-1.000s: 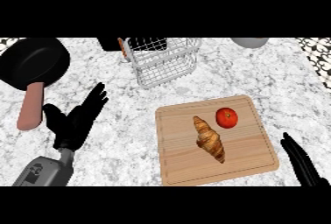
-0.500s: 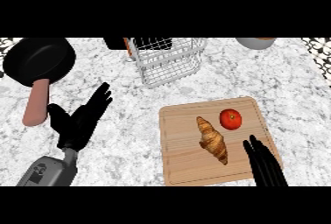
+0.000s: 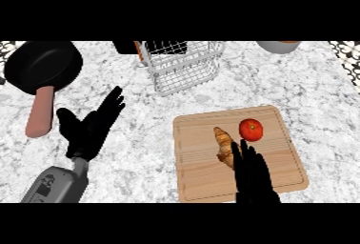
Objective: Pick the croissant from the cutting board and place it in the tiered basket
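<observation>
The robot's right hand (image 3: 252,178), fingers straight and close together and holding nothing, lies over the cutting board (image 3: 200,183), fingertips beside the middle of the croissant (image 3: 224,143). The croissant lies on the board with a tomato (image 3: 251,129) just beside it. If the fingers push forward before curling, the pastry could slide or set the tomato rolling. The tiered basket (image 3: 181,66) stands well apart across the tabletop (image 3: 141,109); its wire rim could catch a low carry. The left hand (image 3: 88,127) rests open at left.
</observation>
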